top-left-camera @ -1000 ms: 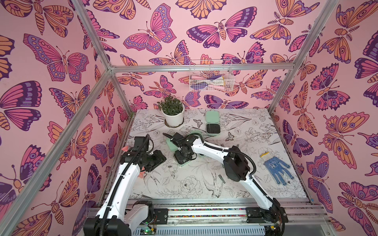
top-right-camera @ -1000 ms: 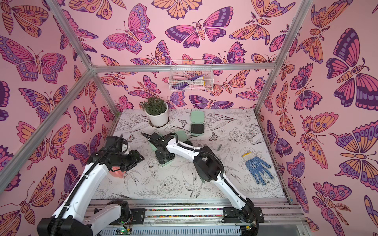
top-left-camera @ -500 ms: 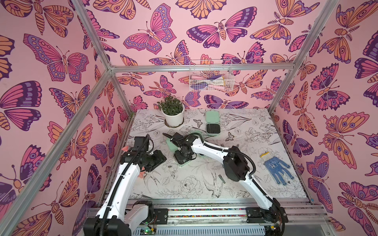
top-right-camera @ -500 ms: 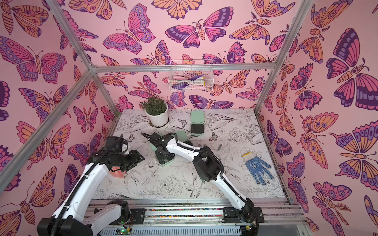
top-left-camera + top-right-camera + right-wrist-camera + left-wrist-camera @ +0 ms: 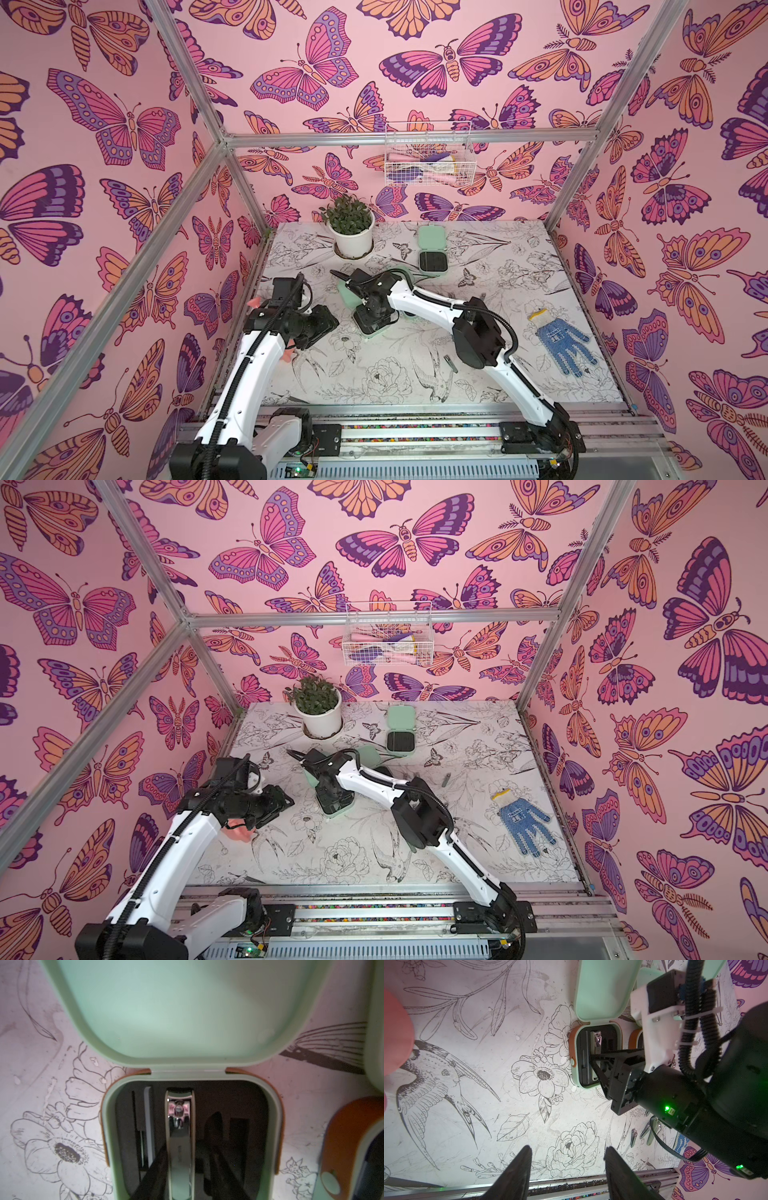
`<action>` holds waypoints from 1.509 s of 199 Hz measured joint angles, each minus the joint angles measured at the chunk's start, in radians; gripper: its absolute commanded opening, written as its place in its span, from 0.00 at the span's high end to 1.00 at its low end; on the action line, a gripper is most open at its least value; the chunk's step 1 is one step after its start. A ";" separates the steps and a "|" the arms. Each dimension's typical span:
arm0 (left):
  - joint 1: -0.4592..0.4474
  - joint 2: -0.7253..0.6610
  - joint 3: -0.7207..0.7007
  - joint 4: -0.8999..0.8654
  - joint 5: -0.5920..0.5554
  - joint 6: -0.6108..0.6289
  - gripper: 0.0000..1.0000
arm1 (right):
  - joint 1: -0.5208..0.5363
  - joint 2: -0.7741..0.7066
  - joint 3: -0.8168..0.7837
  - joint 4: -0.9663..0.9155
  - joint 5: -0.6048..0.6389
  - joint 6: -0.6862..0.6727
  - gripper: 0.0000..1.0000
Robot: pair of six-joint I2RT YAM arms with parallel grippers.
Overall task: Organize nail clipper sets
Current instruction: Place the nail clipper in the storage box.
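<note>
Seating of a slim, polished metal clipper (image 5: 180,1147) in the black slotted insert (image 5: 209,1095) of the open, rounded mint plastic case (image 5: 275,1126) is judged in hand, the right tool (image 5: 598,1072) spread around it, the left tool (image 5: 568,1148) spread and empty. A straight lift clear is called for next, without dragging the clipper.

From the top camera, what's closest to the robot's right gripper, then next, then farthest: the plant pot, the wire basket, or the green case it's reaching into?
1. The open mint-green case, directly under the right gripper.
2. The potted plant, back on the table.
3. The wire basket, high on the back wall.
</note>
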 measured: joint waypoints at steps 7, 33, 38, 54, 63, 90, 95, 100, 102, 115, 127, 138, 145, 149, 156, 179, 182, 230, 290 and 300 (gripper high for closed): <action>0.000 0.002 0.000 0.000 0.000 0.000 0.41 | 0.000 0.000 0.000 -0.001 0.000 0.000 0.61; 0.000 0.010 0.004 0.000 0.000 0.000 0.41 | -0.003 0.000 0.001 -0.002 -0.002 0.000 0.58; 0.000 0.011 0.005 0.000 0.000 0.000 0.41 | -0.003 0.000 0.001 -0.002 -0.004 0.000 0.57; 0.000 0.013 0.009 0.000 0.000 0.001 0.41 | -0.006 0.000 0.001 -0.002 -0.008 0.000 0.54; 0.000 0.013 0.011 0.000 0.000 0.003 0.41 | -0.006 0.000 0.001 0.001 -0.014 0.000 0.53; 0.000 0.013 0.017 0.002 0.002 0.003 0.41 | -0.006 0.000 0.001 0.005 -0.026 0.000 0.52; 0.000 0.013 0.017 0.002 0.002 0.004 0.41 | -0.006 0.000 0.001 0.005 -0.027 0.000 0.53; 0.000 0.013 0.017 0.002 0.003 0.004 0.41 | -0.006 0.000 0.001 0.005 -0.027 0.000 0.53; 0.000 0.013 0.017 0.002 0.004 0.004 0.41 | -0.006 0.000 0.001 0.005 -0.027 0.000 0.53; 0.000 0.013 0.018 0.002 0.004 0.005 0.41 | -0.006 0.000 0.001 0.005 -0.028 0.000 0.55; 0.000 0.013 0.017 0.002 0.004 0.007 0.41 | -0.006 0.000 0.001 0.006 -0.032 0.000 0.58; 0.000 0.013 0.017 0.003 0.004 0.008 0.41 | -0.006 0.000 0.001 0.007 -0.034 0.000 0.60; 0.000 0.013 0.017 0.003 0.004 0.009 0.41 | -0.006 0.000 0.001 0.008 -0.035 0.001 0.61; 0.000 0.013 0.018 0.002 0.004 0.011 0.41 | -0.006 0.000 0.001 0.008 -0.037 0.001 0.61; 0.000 0.013 0.018 0.003 0.004 0.011 0.41 | -0.006 0.000 0.001 0.008 -0.038 0.001 0.62; 0.000 0.013 0.017 0.003 0.004 0.014 0.42 | -0.006 0.000 0.001 0.010 -0.041 0.002 0.62; 0.000 0.014 0.017 0.003 0.004 0.014 0.44 | -0.006 0.000 0.001 0.010 -0.042 0.002 0.62; 0.000 0.068 0.005 0.023 0.014 0.016 0.60 | -0.006 -0.005 0.001 0.011 -0.056 0.013 0.62; -0.020 0.230 -0.028 0.084 0.051 0.004 0.66 | -0.006 -0.016 0.001 0.014 -0.061 0.030 0.63; -0.034 0.265 -0.029 0.097 0.053 -0.003 0.65 | -0.006 -0.016 0.001 0.014 -0.061 0.031 0.63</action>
